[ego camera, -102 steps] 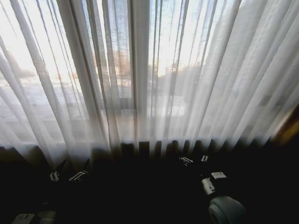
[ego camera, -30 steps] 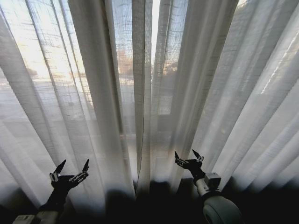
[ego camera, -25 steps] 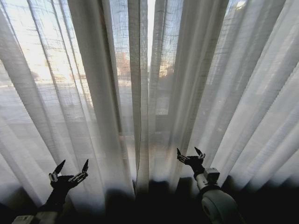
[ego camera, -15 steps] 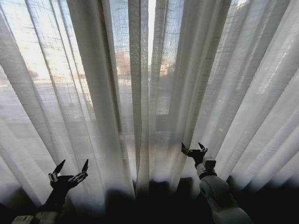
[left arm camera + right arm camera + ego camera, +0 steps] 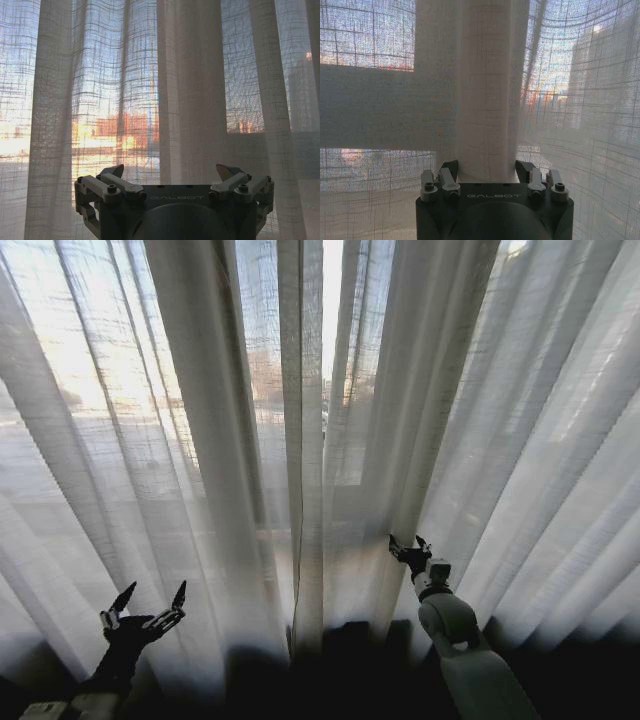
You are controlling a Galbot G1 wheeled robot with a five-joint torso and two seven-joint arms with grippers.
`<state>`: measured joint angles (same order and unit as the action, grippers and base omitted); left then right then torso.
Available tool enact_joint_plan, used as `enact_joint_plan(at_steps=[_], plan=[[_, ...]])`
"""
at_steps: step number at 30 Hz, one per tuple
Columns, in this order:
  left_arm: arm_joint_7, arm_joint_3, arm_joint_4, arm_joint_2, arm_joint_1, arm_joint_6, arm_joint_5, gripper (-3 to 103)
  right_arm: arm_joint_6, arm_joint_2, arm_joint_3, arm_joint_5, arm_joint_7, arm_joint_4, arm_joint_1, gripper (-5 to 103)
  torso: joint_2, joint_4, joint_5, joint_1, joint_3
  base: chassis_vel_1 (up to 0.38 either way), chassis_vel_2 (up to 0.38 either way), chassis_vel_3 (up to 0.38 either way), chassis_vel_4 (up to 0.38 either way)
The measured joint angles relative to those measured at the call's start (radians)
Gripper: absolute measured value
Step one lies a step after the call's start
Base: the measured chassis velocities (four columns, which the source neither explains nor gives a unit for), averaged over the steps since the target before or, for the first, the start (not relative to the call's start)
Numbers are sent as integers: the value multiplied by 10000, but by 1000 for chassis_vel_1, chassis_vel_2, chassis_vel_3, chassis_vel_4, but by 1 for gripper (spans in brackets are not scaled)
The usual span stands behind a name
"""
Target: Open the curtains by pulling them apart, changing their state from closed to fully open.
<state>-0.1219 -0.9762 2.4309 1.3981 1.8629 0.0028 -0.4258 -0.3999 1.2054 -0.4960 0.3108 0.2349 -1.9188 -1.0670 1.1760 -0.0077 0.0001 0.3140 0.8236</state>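
Nearest me, my left claw [image 5: 141,605] sits low at the near left, fingers spread wide and holding nothing, right where it was 1 second ago; its wrist view shows the open tips standing just short of the pleats. The change is on the other side: my right claw [image 5: 410,546] has sunk slightly and pushed away from me over the last second, from near the dark sill to the folds just right of centre. Its fingers are parted and empty, and in the right wrist view a thick fold of fabric [image 5: 485,90] stands squarely between the 2 tips, close in but not yet pinched. Beyond both, the curtains [image 5: 300,420] hang closed across the whole window, the 2 panels meeting at a narrow bright slit at centre, with blurred buildings and sky glowing through the weave. My read is that the reach on the right is about finished and the fold is lined up for a grip, while the left has not begun its approach, so the opening itself has not started.
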Motion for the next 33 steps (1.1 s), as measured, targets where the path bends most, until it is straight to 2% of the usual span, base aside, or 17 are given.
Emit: enact_joint_plan(at_steps=[1, 2, 4, 6, 11, 13, 17, 33], plan=[[-1, 3, -4, 0, 0, 0, -1, 100, 6, 3, 12, 0, -5, -8, -7, 61, 0, 0, 1, 0, 0, 0, 0, 0, 0], [-1, 3, -4, 0, 0, 0, -1, 100, 6, 3, 12, 0, -5, -8, -7, 61, 0, 0, 1, 0, 0, 0, 0, 0, 0], [-4, 18, -12, 0, -13, -4, -1, 100, 13, 6, 34, 0, -15, -40, -20, 50, 0, 0, 2, 0, 1, 0, 0, 0, 0], [-4, 20, -14, 0, -24, -6, -1, 100, 16, 6, 40, 0, -17, -56, -23, 50, 0, -1, 2, 0, 0, 0, 0, 0, 0], [-7, -2, -25, -17, -20, -48, -37, 100, 34, -12, 61, -2, -18, -155, -57, 22, 0, 0, 1, 0, 0, 0, 0, 0, 0], [-8, -17, -26, -19, -13, -52, -56, 100, 36, -12, 73, -2, -17, -181, -73, 22, 0, 0, 1, 0, 0, 0, 0, 0, 0], [-9, -92, -27, -36, 14, -91, -126, 100, 52, -12, 88, -2, -12, -282, -152, 3, 0, 0, 1, 0, 0, 0, 0, 0, 0], [-31, -136, 30, 14, 96, -180, -168, 100, 67, -41, 77, 295, -188, -631, -422, 0, 0, 1, 1, 0, 0, 0, 0, 0, 0]])
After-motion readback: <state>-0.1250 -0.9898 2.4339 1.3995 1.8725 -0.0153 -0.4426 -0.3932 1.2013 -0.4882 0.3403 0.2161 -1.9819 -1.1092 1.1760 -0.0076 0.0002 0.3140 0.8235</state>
